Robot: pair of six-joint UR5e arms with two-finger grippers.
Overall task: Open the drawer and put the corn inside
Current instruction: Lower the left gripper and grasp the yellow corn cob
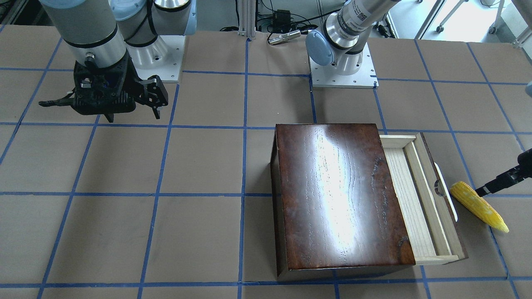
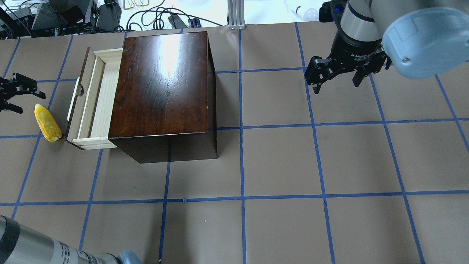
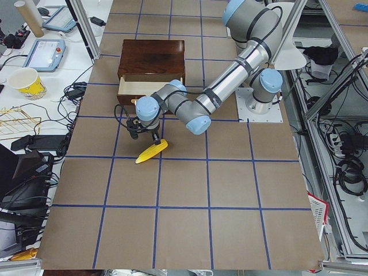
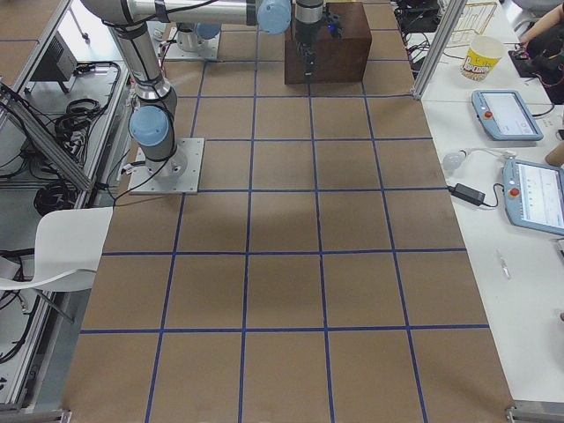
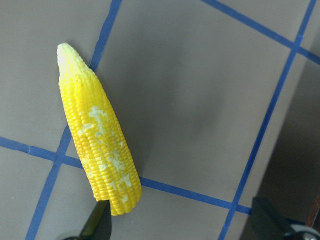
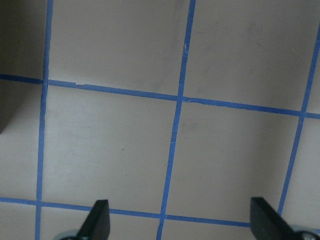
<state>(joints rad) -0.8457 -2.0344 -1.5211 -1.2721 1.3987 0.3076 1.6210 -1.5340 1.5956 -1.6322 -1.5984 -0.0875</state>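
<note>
Showing the drawer (image 2: 96, 97) pulled part-way out of its glossy dark-brown box (image 2: 161, 82): the pale wooden tray lies exposed, with nothing visible in it, and its white curved handle (image 2: 72, 101) faces away from the box. The corn (image 2: 47, 123) lies flat on the worktop (image 2: 278, 161), outside the drawer and just beside its dark front panel, the pointed end close to one corner of that panel. The left tool (image 5: 182, 231) hangs low over the cob's blunt end with its fingers spread; the wrist view shows one fingertip next to that end and the other well off to the side, so nothing is pinched. The right tool (image 2: 337, 86) hovers above bare worktop on the far side of the box, well apart from drawer and corn, its fingers likewise spread and holding nothing. Blue tape lines (image 2: 242, 165) divide the brown worktop into squares.
</note>
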